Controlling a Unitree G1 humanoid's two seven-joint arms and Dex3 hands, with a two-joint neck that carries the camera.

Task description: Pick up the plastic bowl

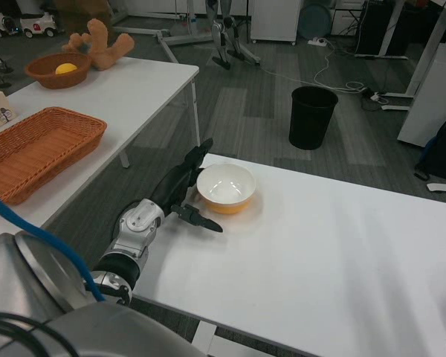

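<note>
Sitting near the far left edge of the white table, the yellow plastic bowl has the left hand beside it, fingers spread wide, holding nothing.

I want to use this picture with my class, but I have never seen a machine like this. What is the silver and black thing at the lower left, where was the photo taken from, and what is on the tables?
The photo comes from a camera in a humanoid robot's head, looking forward and down. The silver forearm ending in a black many-fingered hand is its left hand. The hand lies on the white table, fingers spread beside the plastic bowl, which is yellow-orange outside and white inside. The hand appears to touch the bowl's left side but has not lifted it; the bowl sits on the table. The right hand is not clearly in view.

On a second table at the left are a flat wicker tray, a round wicker basket with a yellow object inside, and a tan plush toy. A black bin stands on the floor.
</note>
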